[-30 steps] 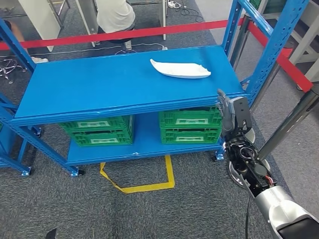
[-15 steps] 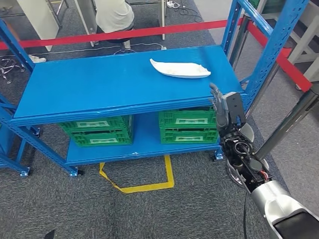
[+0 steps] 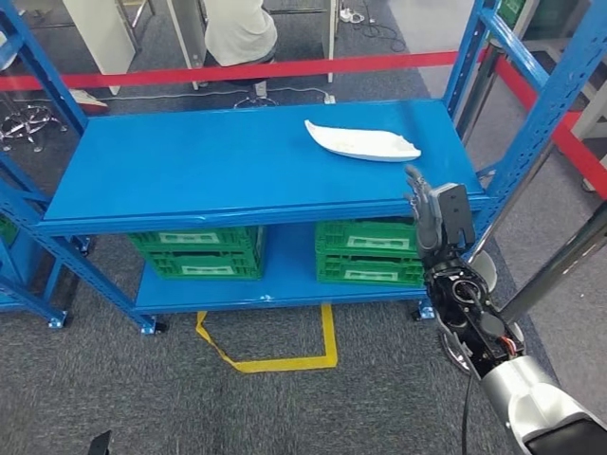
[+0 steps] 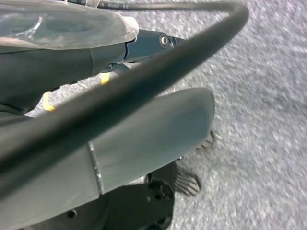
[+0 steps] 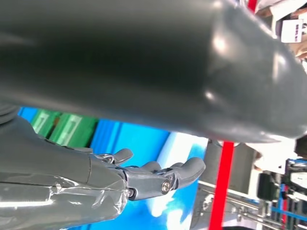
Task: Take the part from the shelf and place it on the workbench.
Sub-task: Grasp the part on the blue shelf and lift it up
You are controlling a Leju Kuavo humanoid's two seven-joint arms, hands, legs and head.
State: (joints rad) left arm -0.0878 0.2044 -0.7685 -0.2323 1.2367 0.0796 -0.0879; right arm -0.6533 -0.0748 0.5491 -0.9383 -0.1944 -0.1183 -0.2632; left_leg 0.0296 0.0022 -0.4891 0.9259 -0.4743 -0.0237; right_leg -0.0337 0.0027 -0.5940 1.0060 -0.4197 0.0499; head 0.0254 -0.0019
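Note:
The part (image 3: 361, 142) is a long, flat white piece lying on the top board of the blue shelf (image 3: 214, 166), towards its right end. My right hand (image 3: 428, 213) is raised at the shelf's front edge, below and to the right of the part, a short way from it. In the right wrist view the right hand (image 5: 145, 177) has its fingers stretched out towards the blue board and holds nothing. My left hand (image 4: 145, 139) hangs over grey carpet, thumb apart from the dark fingers, with nothing in it.
Green crates (image 3: 200, 251) (image 3: 369, 251) stand on the lower board. A blue upright (image 3: 543, 104) rises just right of my right hand. Red barrier tape (image 3: 286, 68) runs behind the shelf, where a person (image 3: 240, 28) sits. Yellow tape (image 3: 286, 360) marks the carpet.
The whole picture has shifted right and a little down, so the camera moved. Measured against the part, my right hand has come slightly closer to it.

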